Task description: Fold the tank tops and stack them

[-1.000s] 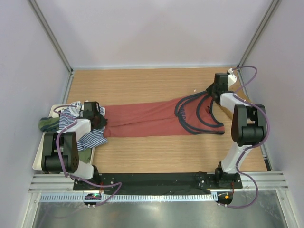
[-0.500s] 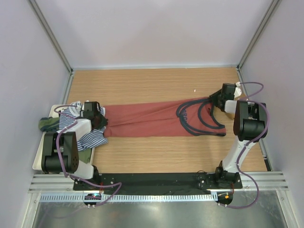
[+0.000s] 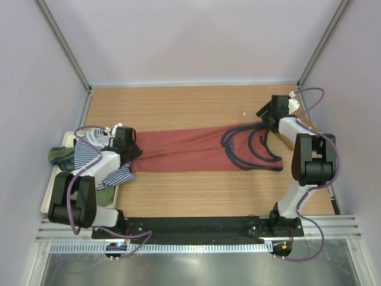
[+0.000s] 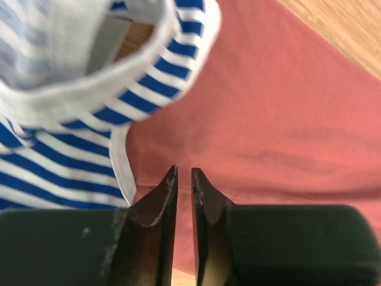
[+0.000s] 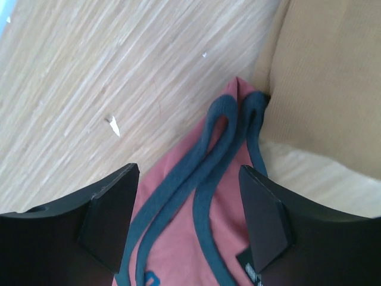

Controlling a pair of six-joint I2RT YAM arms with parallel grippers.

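**A:** Which step is this?

**B:** Laying out, I'd say. The rust-red tank top (image 3: 178, 152) lies stretched across the table (image 3: 178, 107), unfolded, with its navy straps (image 5: 208, 143) toward the right.

**A:** And the grippers?

**B:** The right gripper (image 5: 187, 171) gapes wide above the strap ends, holding nothing. The left gripper (image 4: 184, 171) sits at the hem, its jaws a thin slit apart; I can't tell whether cloth is caught.

**A:** What does the next move call for?

**B:** Probably the first fold. That needs clean pinches on the red edges, without snagging the striped top (image 4: 53, 173) just beside the hem.
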